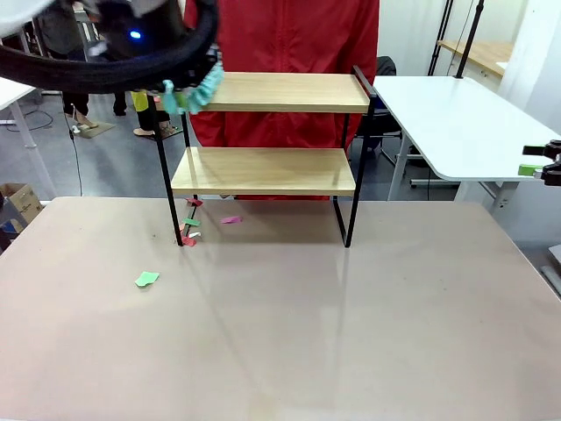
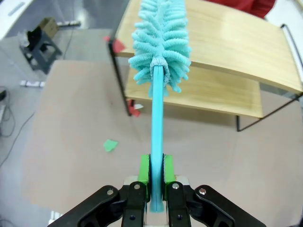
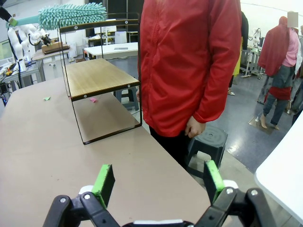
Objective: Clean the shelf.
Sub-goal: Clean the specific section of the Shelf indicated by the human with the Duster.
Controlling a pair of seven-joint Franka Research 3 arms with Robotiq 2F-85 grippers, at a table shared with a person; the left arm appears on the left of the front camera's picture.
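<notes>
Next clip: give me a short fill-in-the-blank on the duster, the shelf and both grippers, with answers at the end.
1. The left gripper holds the teal duster by its ____.
2. The duster's fluffy head is at the left end of the shelf's ____ board.
3. The right gripper is ____ and holds nothing.
4. The person behind the shelf wears a ____ jacket.
Missing words: handle; top; open; red.

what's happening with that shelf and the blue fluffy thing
The left tool is shut on the handle of a teal duster, with its fluffy head at the left end of the shelf's top board. Small coloured scraps lie on the table by the shelf's left legs. The right tool hangs open off to the side. A person in red stands behind the shelf.
</notes>
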